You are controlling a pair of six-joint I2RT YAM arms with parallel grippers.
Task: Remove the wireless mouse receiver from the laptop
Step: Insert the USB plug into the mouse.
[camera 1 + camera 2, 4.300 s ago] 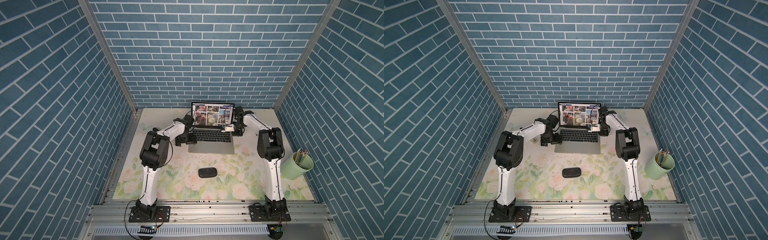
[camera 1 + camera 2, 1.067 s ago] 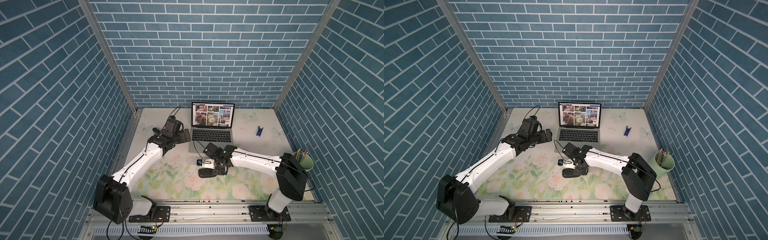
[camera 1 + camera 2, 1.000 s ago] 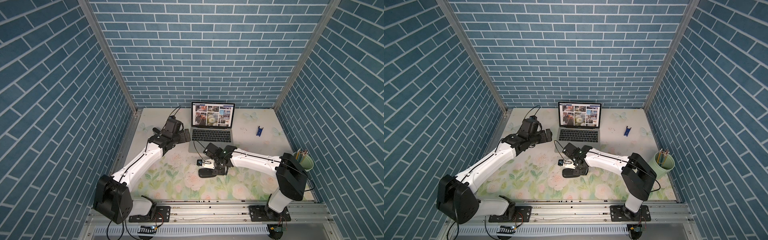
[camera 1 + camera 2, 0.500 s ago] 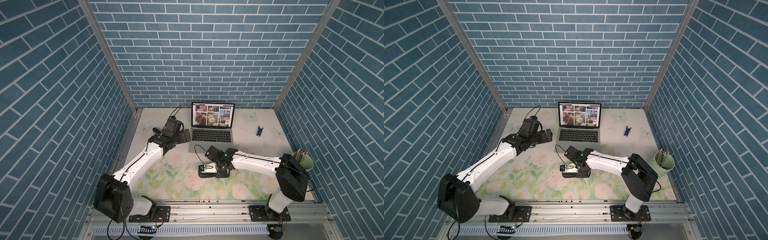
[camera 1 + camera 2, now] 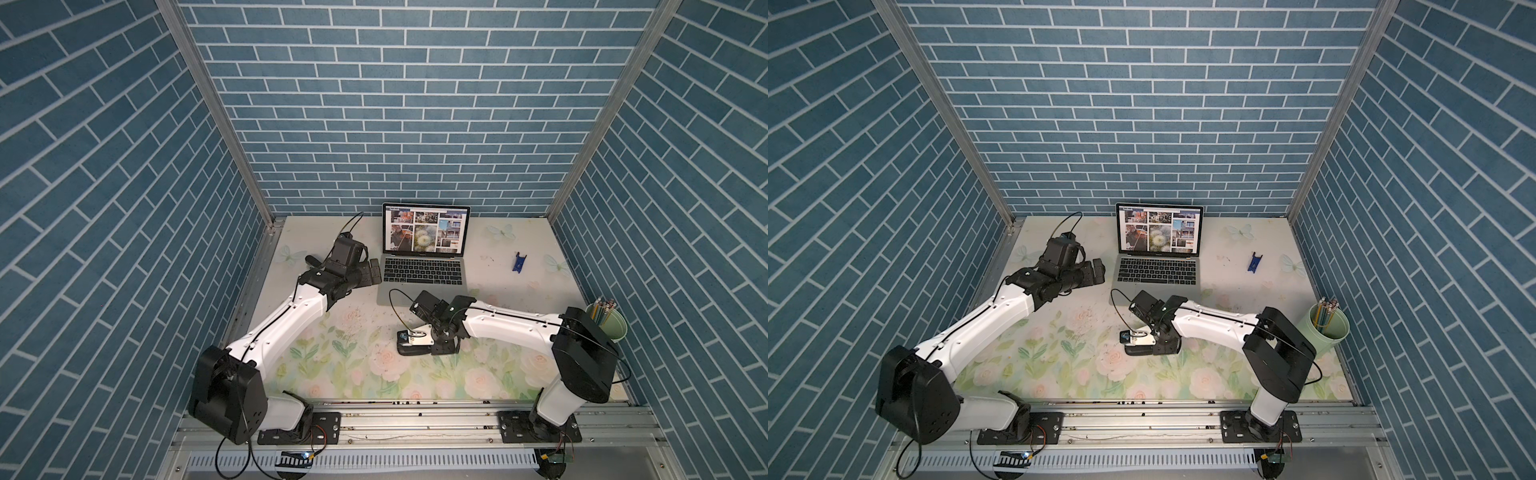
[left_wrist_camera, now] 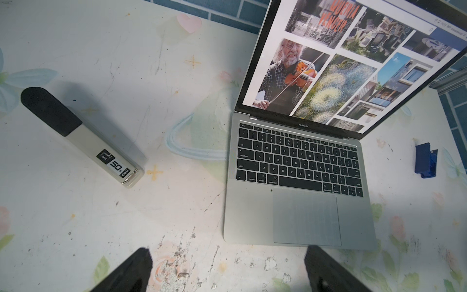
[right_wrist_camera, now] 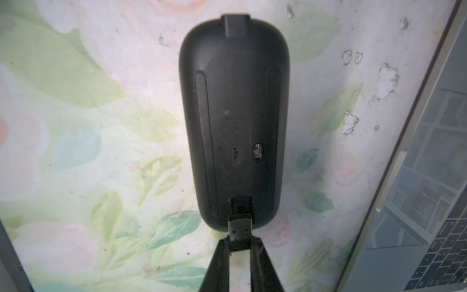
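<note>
Near the front of the bench, right tool (image 7: pixel 239 243): jaws nearly together, clamped on the wireless mouse receiver (image 7: pixel 239 225), a tiny black stub.
Receiver position: out of the laptop and well apart from it, its free end at a notch in the end of the mouse (image 7: pixel 235 113) nearest the tool; whether it sat inside the notch could not be told.
Mouse: black, oval, lying underside up on the floral bench (image 7: pixel 75 126).
Receiver handling: judged very light, rigid and smooth, with little to grip; best pinched across the flat sides of its plastic cap, since a loose pinch could flick it away.
Left tool (image 6: pixel 228 255): jaws wide apart, empty, just beside the laptop's left edge.
Laptop (image 5: pixel 424 274): slim, silver-grey, open, screen showing a photo grid.
Further back: a grey stapler (image 6: pixel 83 136) on the laptop's left side, a small blue piece (image 5: pixel 518 262) on its right.
</note>
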